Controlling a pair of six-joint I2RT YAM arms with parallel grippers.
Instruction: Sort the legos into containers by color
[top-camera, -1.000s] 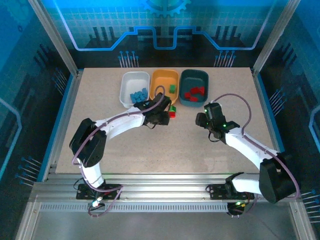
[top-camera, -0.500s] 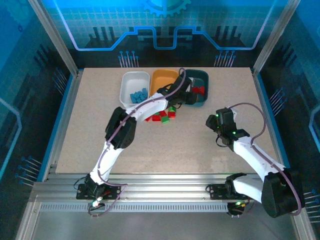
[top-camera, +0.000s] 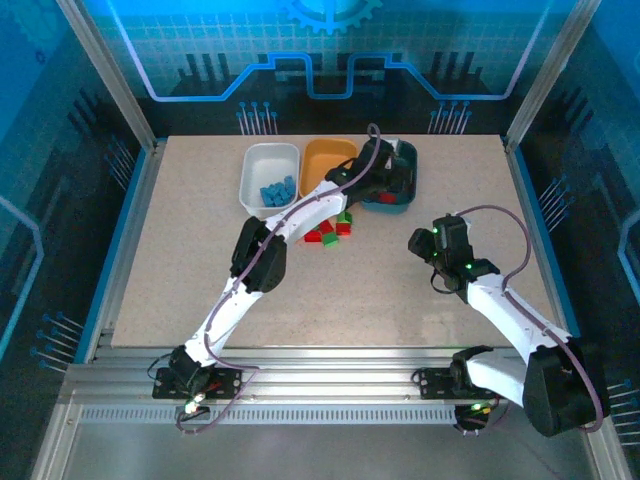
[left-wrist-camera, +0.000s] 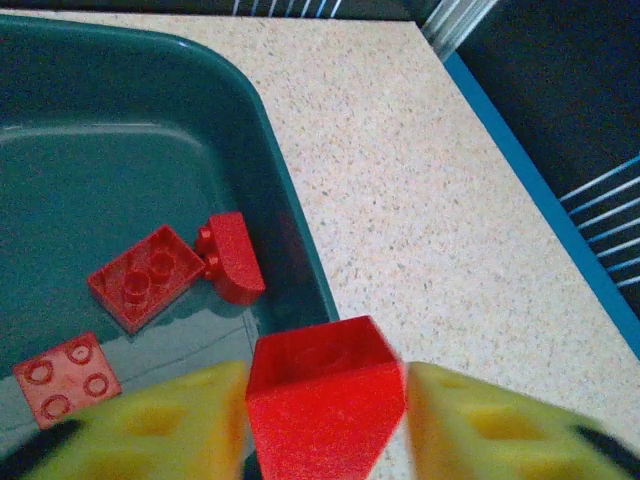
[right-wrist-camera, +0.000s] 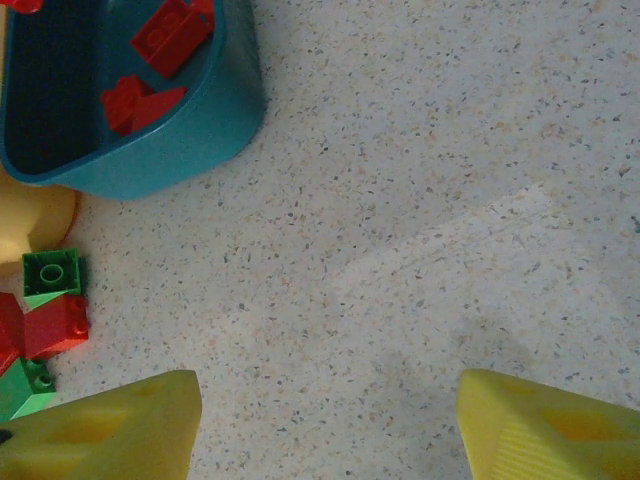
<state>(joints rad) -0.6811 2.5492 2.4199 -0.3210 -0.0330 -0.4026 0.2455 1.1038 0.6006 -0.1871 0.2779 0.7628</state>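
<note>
My left gripper (left-wrist-camera: 325, 425) is shut on a red lego (left-wrist-camera: 322, 400), held over the near right rim of the dark teal tray (left-wrist-camera: 290, 200). Several red legos lie inside that tray, among them a flat plate (left-wrist-camera: 140, 275) and a rounded piece (left-wrist-camera: 235, 260). From above, the left gripper (top-camera: 385, 182) reaches over the teal tray (top-camera: 408, 172). The right gripper (right-wrist-camera: 325, 430) stands open over bare table, nothing between its fingers; from above the right gripper (top-camera: 418, 240) is right of the loose legos. Loose red and green legos (top-camera: 330, 232) lie in front of the orange-yellow tray (top-camera: 322, 158).
The white tray (top-camera: 262, 162) holds light blue legos (top-camera: 275, 190). In the right wrist view a green lego (right-wrist-camera: 52, 272) and a red lego (right-wrist-camera: 50, 325) lie at the left edge, below the teal tray's wall (right-wrist-camera: 200, 130). The left arm spans over the orange-yellow tray.
The left arm went from the loose pile up and right to the teal tray, carrying a red lego. The right arm drew back slightly to the right.
</note>
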